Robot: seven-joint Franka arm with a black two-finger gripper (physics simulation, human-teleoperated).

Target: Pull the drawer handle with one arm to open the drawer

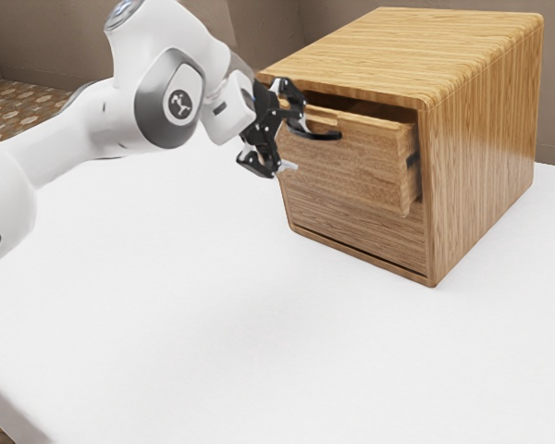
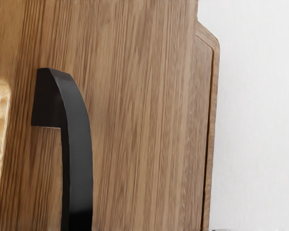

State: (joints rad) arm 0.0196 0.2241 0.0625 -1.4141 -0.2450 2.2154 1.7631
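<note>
- The drawer (image 1: 361, 162) sat part-way out of the wooden cabinet (image 1: 481, 139), which stood on the white table (image 1: 259, 324). A dark gap showed above the drawer's front, so I judged the opening to be under way but not done.
- Your gripper (image 1: 282, 129) was at the end of the black handle (image 1: 316, 132) nearer the arm. Its fingers were spread, one above the bar and one below, and were not clamped on it.
- In the wrist view the handle ran close beneath the hand and stood clear of the drawer's front.
- To do this step well, you needed to draw straight back along the drawer's line of travel, toward the exterior view's left, without raising or dropping the hand.
- Pulling from one end of the bar risked skewing the drawer so that it bound. A hold nearer the middle looked safer.
- A slow, even pull was wiser, since spread fingers could slip off the curved bar.
</note>
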